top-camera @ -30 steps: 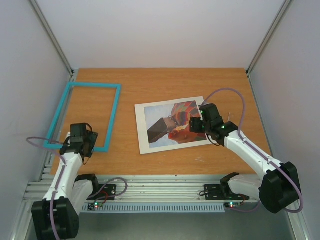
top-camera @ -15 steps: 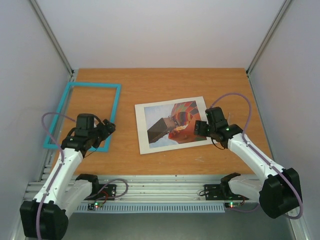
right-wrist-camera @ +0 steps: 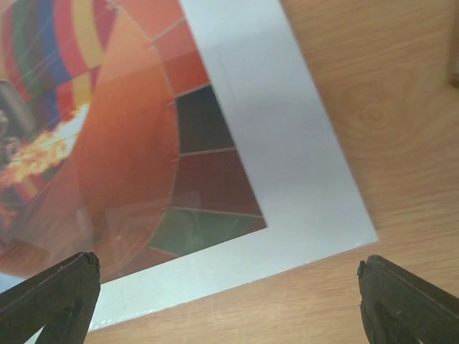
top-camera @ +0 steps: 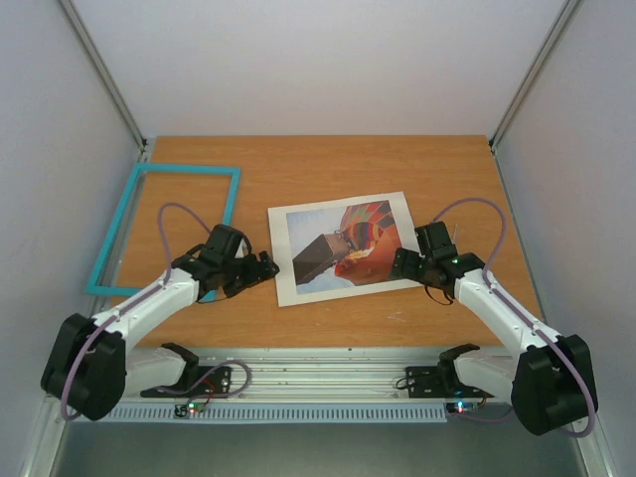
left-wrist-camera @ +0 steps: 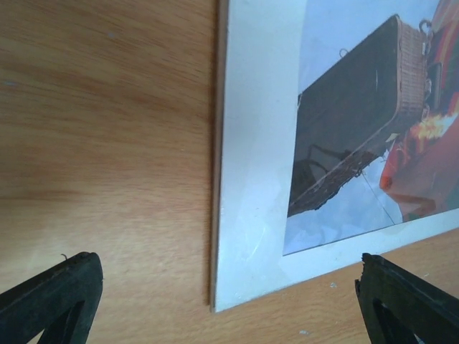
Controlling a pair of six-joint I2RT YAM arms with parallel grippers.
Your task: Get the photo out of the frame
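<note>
Lying between left gripper [top-camera: 265,266] and right gripper [top-camera: 398,264], both gaping, the photo [top-camera: 343,248] seems untouched.

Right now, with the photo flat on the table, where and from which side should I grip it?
Probably the white border at the near left corner, coming from the left with the left gripper: the photo lies flat, so only its thin edge can be pinched.

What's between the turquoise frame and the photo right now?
In the top view, only bare wooden tabletop and the open left tool, just beside the photo's left edge.
</note>
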